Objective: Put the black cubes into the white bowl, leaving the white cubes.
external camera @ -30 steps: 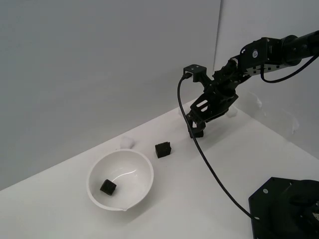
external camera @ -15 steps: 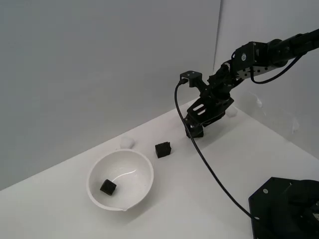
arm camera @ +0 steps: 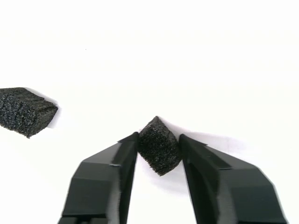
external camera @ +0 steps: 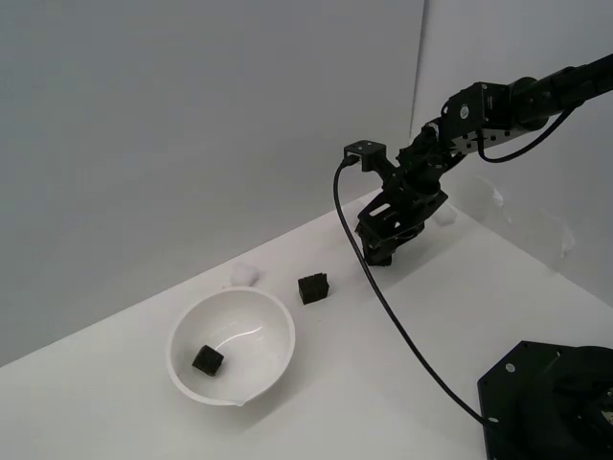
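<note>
Black cube (arm camera: 159, 152) sits pinched between the gripper's (arm camera: 159, 156) fingers; another black cube (external camera: 208, 360) lies in the white bowl (external camera: 278, 331).

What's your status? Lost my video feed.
Gripper shut on black cube. One cube in white bowl, one on table. Path unobstructed.

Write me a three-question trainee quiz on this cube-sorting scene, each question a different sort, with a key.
1. True or false: the pincer is shut on a black cube.
2. How many black cubes lie inside the white bowl? A) none B) one C) two
3. Fill in: the loose black cube on the table sits to the exterior view's ____ of the bowl.

Key: 1 true, both fingers press the cube's sides in the wrist view. 2 B, one cube in the bowl. 3 right.
</note>
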Controlling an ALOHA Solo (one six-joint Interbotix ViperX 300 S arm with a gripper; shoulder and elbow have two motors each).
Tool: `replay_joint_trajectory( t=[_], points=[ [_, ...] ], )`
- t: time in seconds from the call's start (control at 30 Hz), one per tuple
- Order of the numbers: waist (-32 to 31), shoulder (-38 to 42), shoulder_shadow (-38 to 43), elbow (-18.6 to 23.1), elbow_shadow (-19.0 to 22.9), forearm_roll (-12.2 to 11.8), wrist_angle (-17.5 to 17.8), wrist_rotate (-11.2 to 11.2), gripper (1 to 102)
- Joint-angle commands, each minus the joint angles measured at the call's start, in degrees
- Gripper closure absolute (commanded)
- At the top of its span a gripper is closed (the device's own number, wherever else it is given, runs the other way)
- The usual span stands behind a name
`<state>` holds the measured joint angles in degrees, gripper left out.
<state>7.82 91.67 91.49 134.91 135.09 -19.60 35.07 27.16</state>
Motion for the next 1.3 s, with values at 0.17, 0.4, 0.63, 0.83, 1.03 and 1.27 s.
replay_joint_trajectory(
  t=[0.17, 0.4, 0.63, 0.83, 1.03, 1.27],
  points=[
    [1.0, 2.3, 2.4, -0.3, -0.7, -0.6, 1.9, 0.5, 100],
    [1.0, 8.6, 8.9, -0.5, -1.0, -0.4, 5.1, 0.5, 100],
    [1.0, 18.6, 18.7, -0.4, -0.9, -0.6, 7.4, 0.0, 100],
    [-0.9, 25.6, 25.7, -0.4, -0.9, -2.0, 8.3, -0.8, 100],
    [-6.7, 29.2, 29.3, -1.0, -1.3, -2.5, 8.3, -4.0, 100],
    [-16.3, 29.4, 29.4, -3.5, -4.0, -2.5, 8.2, -8.9, 100]
  ],
)
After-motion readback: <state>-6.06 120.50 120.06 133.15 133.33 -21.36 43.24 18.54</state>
